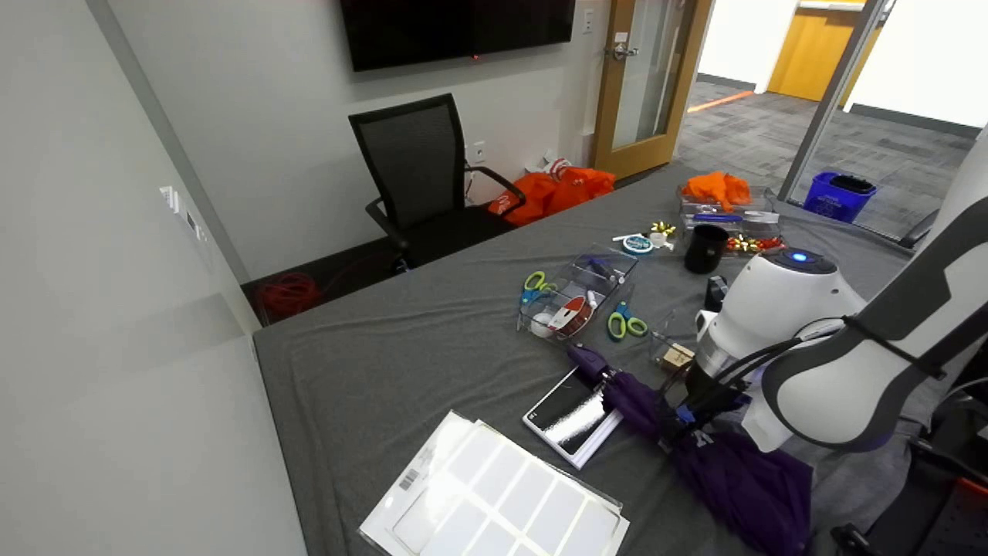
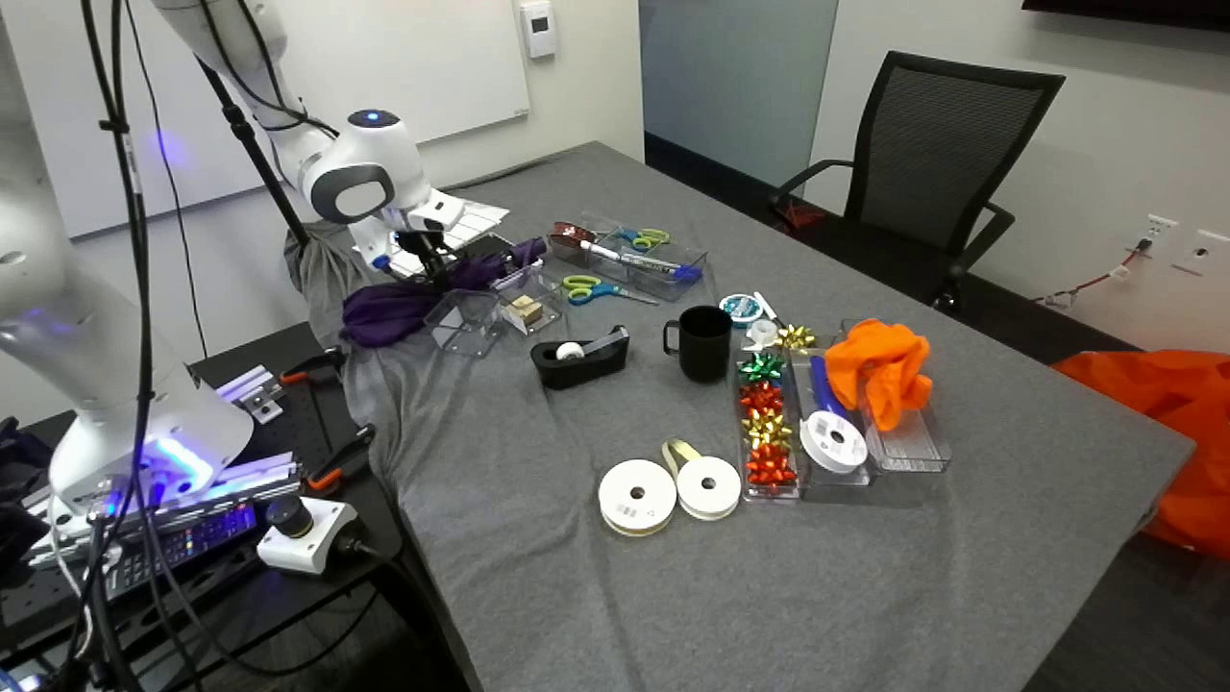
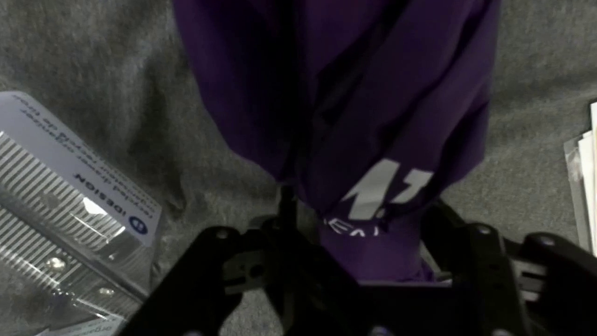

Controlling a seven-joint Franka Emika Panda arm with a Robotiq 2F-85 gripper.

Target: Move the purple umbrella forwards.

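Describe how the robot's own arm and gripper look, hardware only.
The arm is white and rounded, with a grey ring around a joint cover and a blue light on a dark cap. It has black cables. The gripper is mostly black, with angular linkages and small bolt heads; finer details are too dark to tell.

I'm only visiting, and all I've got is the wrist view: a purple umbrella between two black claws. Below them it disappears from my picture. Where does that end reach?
Observer: In both exterior views, the purple umbrella has its handle close to a clear organizer that holds a red ribbon spool.

Visitor: Oh, neat! Is anything sharp near there?

Observer: Yes, two pairs of scissors with green-and-blue handles show near that organizer in both exterior views.
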